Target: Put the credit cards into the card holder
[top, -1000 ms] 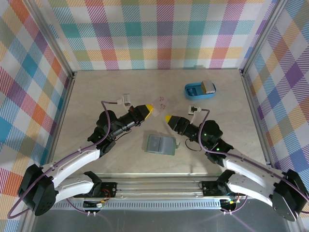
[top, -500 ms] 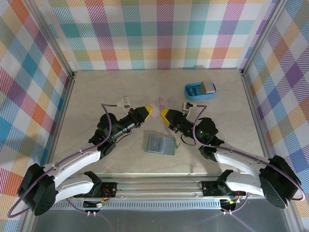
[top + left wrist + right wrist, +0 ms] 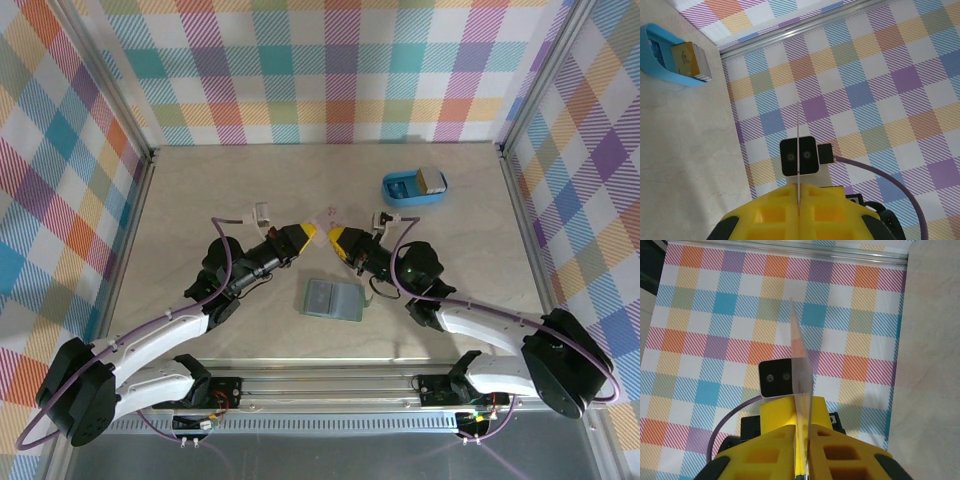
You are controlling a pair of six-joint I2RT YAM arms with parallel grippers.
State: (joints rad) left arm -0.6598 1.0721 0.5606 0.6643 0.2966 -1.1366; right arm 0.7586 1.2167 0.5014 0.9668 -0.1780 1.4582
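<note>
Left hand (image 3: 309,231) pinches one card (image 3: 799,357) (edge-on), right hand closing on it, above open table (image 3: 200,195).

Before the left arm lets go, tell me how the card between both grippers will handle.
The card likely stays stiff: it stands straight, edge-on, from the left gripper without sagging. Probably light: it looks hair-thin in the left gripper. Its smooth face might slip in a shallow pinch.

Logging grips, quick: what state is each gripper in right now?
Left gripper: shut on the credit card, seen edge-on between its fingers.
Right gripper: closing on the same credit card.
</note>
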